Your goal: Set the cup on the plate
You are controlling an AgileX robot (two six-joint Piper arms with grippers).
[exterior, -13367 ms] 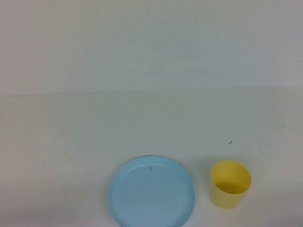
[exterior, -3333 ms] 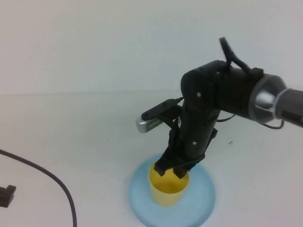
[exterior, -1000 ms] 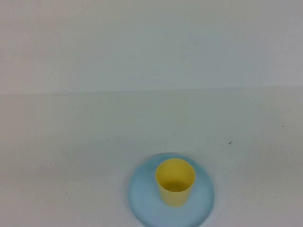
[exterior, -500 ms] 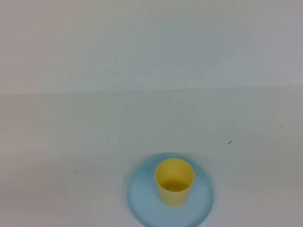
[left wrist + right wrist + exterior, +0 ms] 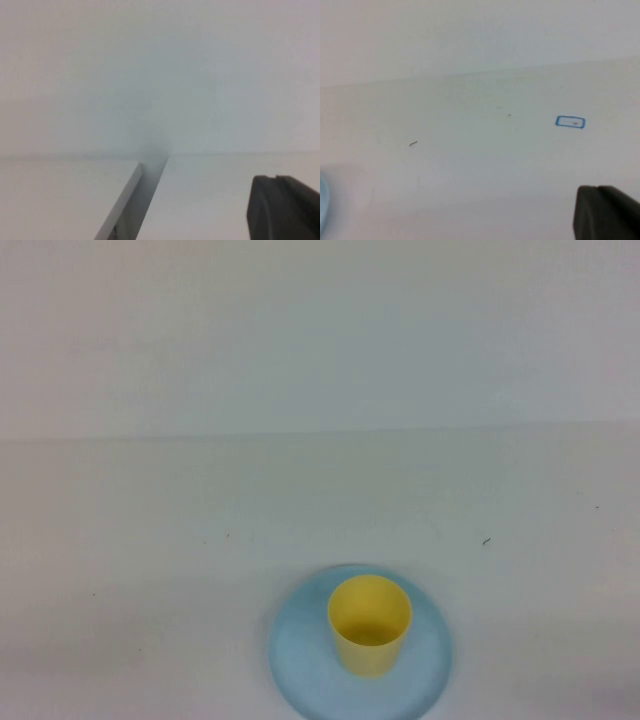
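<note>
The small yellow cup [image 5: 369,625] stands upright on the round light blue plate [image 5: 300,665], near the plate's middle, at the table's near edge in the high view. Neither arm shows in the high view. My left gripper [image 5: 275,179] shows only in the left wrist view as one dark tip with both fingers pressed together, empty, over bare white table. My right gripper [image 5: 596,190] looks the same in the right wrist view, shut and empty, away from the cup. A sliver of the plate [image 5: 321,207] shows at that view's edge.
White table top [image 5: 320,510] meets a white back wall. A small blue rectangle mark [image 5: 570,122] and a dark speck [image 5: 413,144] lie on the table. A white panel edge [image 5: 125,205] runs by the left gripper.
The right arm, which held the cup over the plate 3.3 s ago, has let go and left the high view. The cup stays on the plate. Neither cup nor plate moved in the last second.
</note>
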